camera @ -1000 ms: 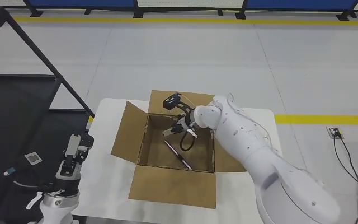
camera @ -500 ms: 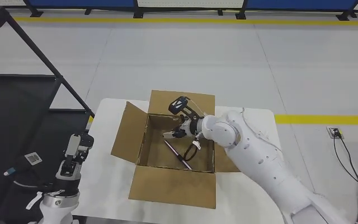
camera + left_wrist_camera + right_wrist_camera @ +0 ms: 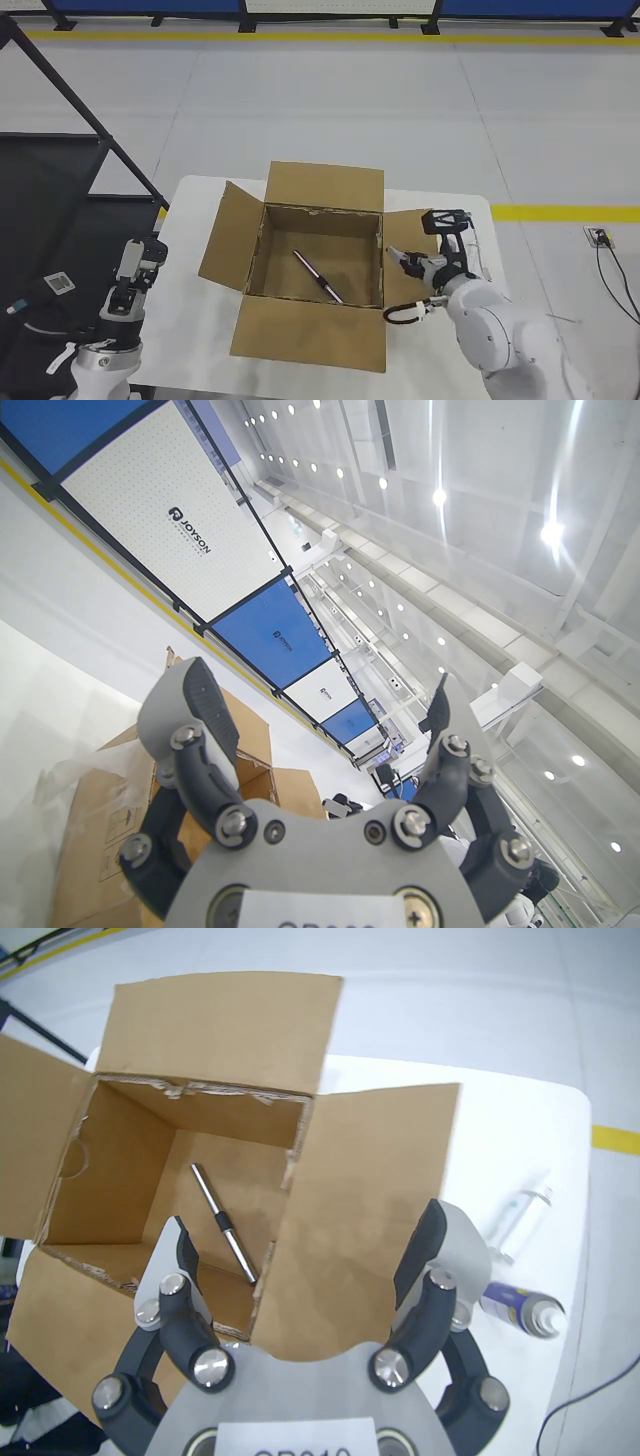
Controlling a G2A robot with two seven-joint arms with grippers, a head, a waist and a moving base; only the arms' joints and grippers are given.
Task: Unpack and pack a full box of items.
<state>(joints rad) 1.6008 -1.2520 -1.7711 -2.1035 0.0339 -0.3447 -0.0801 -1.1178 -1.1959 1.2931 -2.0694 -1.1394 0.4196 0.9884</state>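
Box (image 3: pixel 310 335) sits open on the counter (image 3: pixel 195 320), flaps spread, one slim metal rod (image 3: pixel 318 276) lying slantwise on its floor. Right pincer (image 3: pixel 305 1218) hovers empty, jaws apart, over the right flap; left pincer (image 3: pixel 320 680) gapes idle at the near left. Unpacking looks nearly done, spray can (image 3: pixel 520 1310) out on the right; next move, I reckon: pull away to the right, jaws open, leaving that thin rod

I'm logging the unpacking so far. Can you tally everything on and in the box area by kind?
cardboard box: 1
metal rod (inside the box): 1
spray can (outside the box): 1
clear slim item (outside the box, kind unclear): 1
Total: 4
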